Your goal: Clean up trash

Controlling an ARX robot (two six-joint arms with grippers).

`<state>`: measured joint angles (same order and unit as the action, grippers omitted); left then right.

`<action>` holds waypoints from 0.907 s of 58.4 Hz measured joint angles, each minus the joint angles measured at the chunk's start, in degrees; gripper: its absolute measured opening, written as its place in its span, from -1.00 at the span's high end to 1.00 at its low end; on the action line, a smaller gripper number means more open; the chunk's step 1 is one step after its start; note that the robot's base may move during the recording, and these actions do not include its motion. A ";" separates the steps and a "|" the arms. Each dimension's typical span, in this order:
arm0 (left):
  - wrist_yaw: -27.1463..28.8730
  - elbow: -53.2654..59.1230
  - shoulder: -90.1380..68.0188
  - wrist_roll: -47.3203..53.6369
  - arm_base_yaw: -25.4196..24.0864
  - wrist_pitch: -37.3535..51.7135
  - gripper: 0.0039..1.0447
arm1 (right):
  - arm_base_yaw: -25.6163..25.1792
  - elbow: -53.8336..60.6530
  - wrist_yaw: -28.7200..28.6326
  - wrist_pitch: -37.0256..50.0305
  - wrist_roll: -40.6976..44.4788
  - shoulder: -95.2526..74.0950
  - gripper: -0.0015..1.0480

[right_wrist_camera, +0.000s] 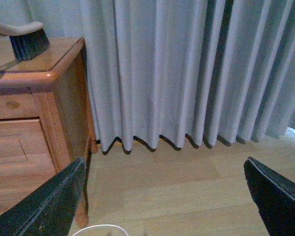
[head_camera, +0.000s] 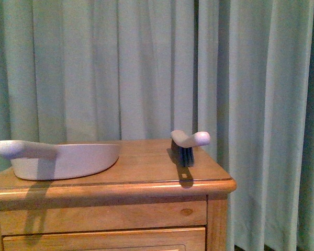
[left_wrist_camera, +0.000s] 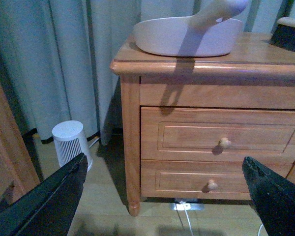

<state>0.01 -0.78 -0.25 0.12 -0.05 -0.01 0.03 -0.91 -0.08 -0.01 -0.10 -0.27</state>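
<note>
Left pincer (left_wrist_camera: pixel 164 158) and right pincer (right_wrist_camera: pixel 163 161), jaws wide apart.

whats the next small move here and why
Probably raise the right claw toward the brush, which stands on the right side of the cabinet. The right claw and the left claw are both open and empty, low by the floor and drawers, while brush and dustpan sit up on top. No trash shows in any view, so fetching a tool seems the likeliest start.
</note>
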 joint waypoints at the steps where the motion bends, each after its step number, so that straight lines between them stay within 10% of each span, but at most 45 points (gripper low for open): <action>1: 0.00 0.00 0.00 -0.02 0.00 0.00 -0.86 | 0.00 0.00 0.00 0.00 0.00 0.00 -0.86; 53: -0.96 -0.09 -0.22 -1.01 -0.20 -0.33 -0.86 | 0.00 0.00 0.02 0.00 -0.02 0.00 -0.86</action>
<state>-0.95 -0.86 -0.47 -0.89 -0.25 -0.34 0.03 -0.91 -0.05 -0.01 -0.12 -0.27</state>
